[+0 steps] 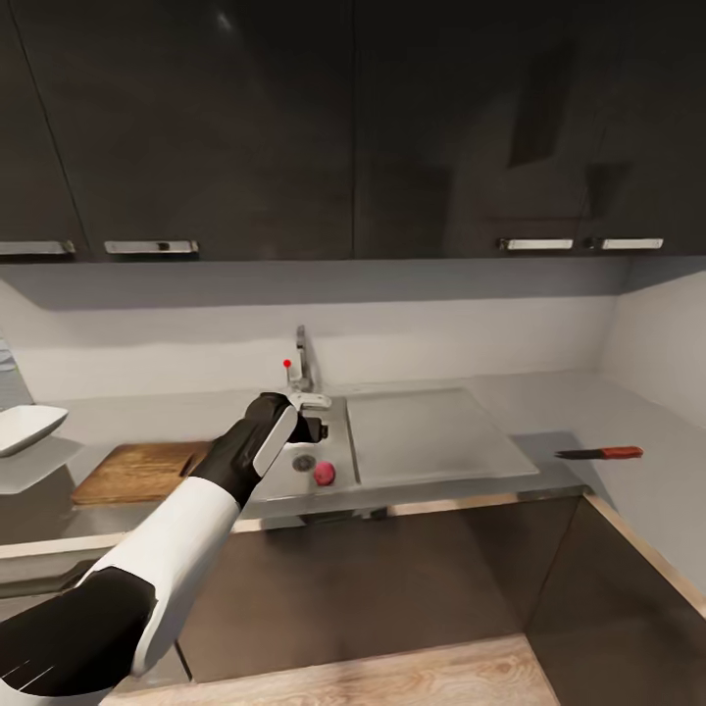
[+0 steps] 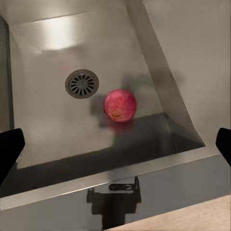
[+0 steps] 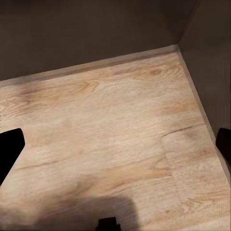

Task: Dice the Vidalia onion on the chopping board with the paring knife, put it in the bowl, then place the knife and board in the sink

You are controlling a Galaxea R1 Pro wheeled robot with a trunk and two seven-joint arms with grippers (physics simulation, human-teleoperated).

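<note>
- Meanwhile, at centre frame in the head view, the left gripper point(image 1: 312, 428) hangs over the steel sink point(image 1: 338, 446), its white-and-black arm reaching up from the lower left corner.
- Low in the basin lies the Vidalia onion point(image 1: 325, 475), a reddish round bulb just beside the drain point(image 1: 305, 462); the left wrist view shows the onion point(image 2: 120, 105) resting on the sink floor near the drain point(image 2: 82, 83), untouched.
- Dark fingertips point(image 2: 9, 150) sit at both side edges of that wrist view, well apart, so the left jaws are released and grasp nothing.
- At mid-left, the chopping board point(image 1: 137, 472) lies flat on the grey bench point(image 1: 588, 407), with the white bowl point(image 1: 25, 428) just above it at the left edge of the frame.
- Far right, the paring knife point(image 1: 599, 453) lies on the bench, blade pointing left and reddish handle to the right, well apart from the sink.
- Behind the basin stands the tap point(image 1: 306, 378), and a flat draining area point(image 1: 431, 431) spreads to the right of the basin.
- Dark wall cabinets point(image 1: 353, 127) span the top of the frame.
- Elsewhere, the right wrist view looks down on a pale wooden floor point(image 3: 110, 139); the right gripper point(image 3: 115, 144) has its dark fingertips point(image 3: 9, 147) wide at either edge, released and holding nothing.
</note>
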